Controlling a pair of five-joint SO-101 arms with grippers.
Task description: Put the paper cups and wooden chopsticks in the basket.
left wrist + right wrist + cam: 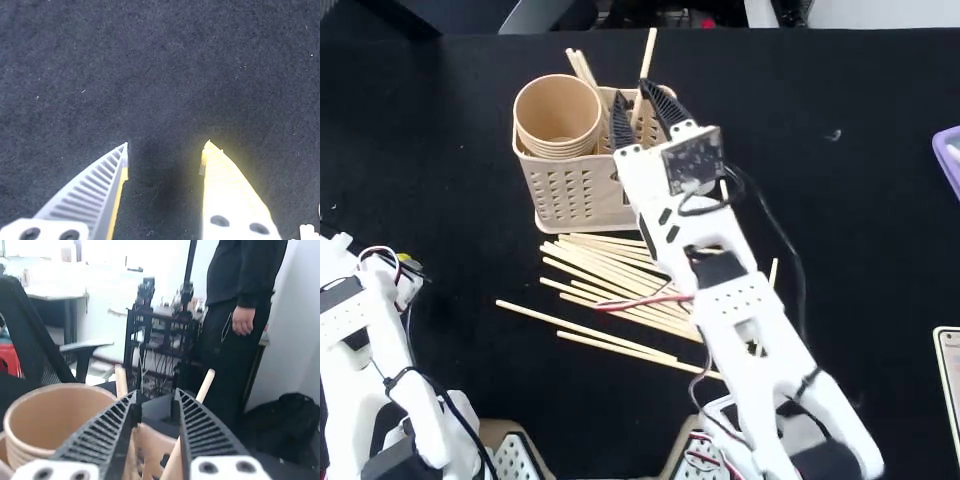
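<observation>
Black right hand (630,90) hangs spread apart above the basket (575,190); left hand (165,146), likewise apart, over the table (150,60).

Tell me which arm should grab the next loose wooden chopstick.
Right. The right gripper hangs open over the beige slotted plastic basket, beside the loose wooden chopsticks; the left gripper hovers over bare black tabletop.

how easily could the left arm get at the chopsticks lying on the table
Probably yes. The left gripper is open over bare cloth, and the near ends of the chopsticks lie uncovered on its side; the right arm crosses only the pile's far part, toward the basket.
</observation>
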